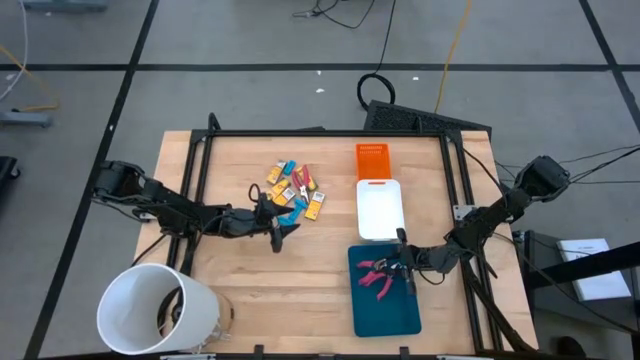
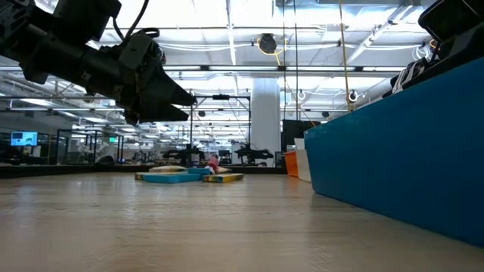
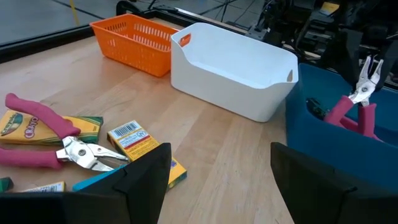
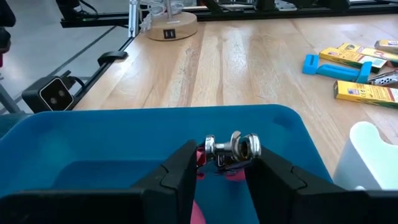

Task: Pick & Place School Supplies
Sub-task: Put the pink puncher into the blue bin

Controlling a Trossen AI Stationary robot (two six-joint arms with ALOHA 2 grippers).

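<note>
Pliers [image 4: 227, 152] half hidden between right tool [image 4: 217, 171] fingers, grip unclear; left tool [image 3: 214, 180] wide above desk [image 1: 250, 270].

left arm [image 1: 170, 205]: dark, jointed, slim black links, thin black cables alongside | right arm [image 1: 490, 222]: same dark build, bulky rounded joint housing | fingers [image 3: 140, 186]: matte black, flat, angular

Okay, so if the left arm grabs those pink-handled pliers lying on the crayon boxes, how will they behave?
The pink-handled pliers look rigid, with metal jaws, so probably nose-heavy. The handles are splayed and may pivot when squeezed. Lying flat across the crayon box, they shouldn't roll.
</note>
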